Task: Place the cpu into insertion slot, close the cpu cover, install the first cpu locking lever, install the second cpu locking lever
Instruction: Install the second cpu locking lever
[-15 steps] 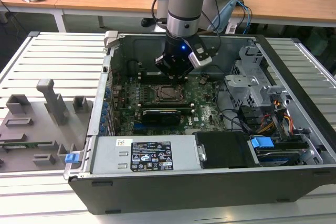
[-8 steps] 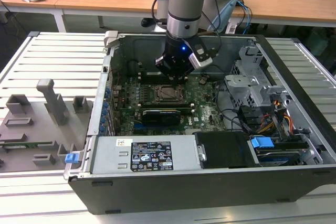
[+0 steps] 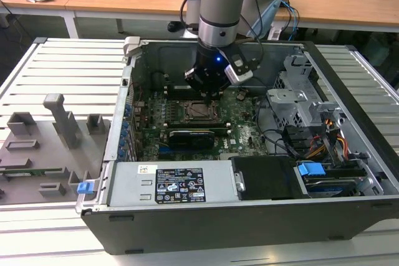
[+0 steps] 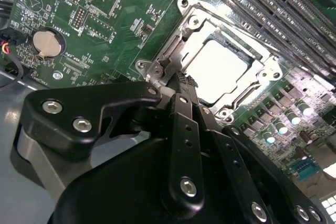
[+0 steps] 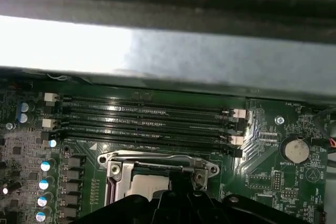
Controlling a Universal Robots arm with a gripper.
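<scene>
The cpu [image 4: 218,71] lies silver face up in the insertion slot [image 3: 201,111] on the green motherboard [image 4: 121,19]. The cpu cover [image 4: 265,69], a thin metal frame, lies flat around it with the chip showing through its window. My gripper [image 4: 182,81] is low over the socket's corner, its black fingers drawn together and their tips at the metal edging beside the cover. I see nothing held between them. In the exterior view the gripper [image 3: 206,95] hangs straight down over the socket inside the open case. The first wrist view shows the cover [image 5: 157,161] and the cpu [image 5: 149,184] just beyond the gripper [image 5: 176,184].
Long memory slots [image 5: 147,119] run beside the socket, and a coin battery [image 4: 44,43] sits on the board. A black card [image 3: 190,136], the power supply [image 3: 174,185], a drive cage [image 3: 299,98] and cables [image 3: 310,169] crowd the case. A grey fixture tray [image 3: 43,147] lies at the exterior view's left.
</scene>
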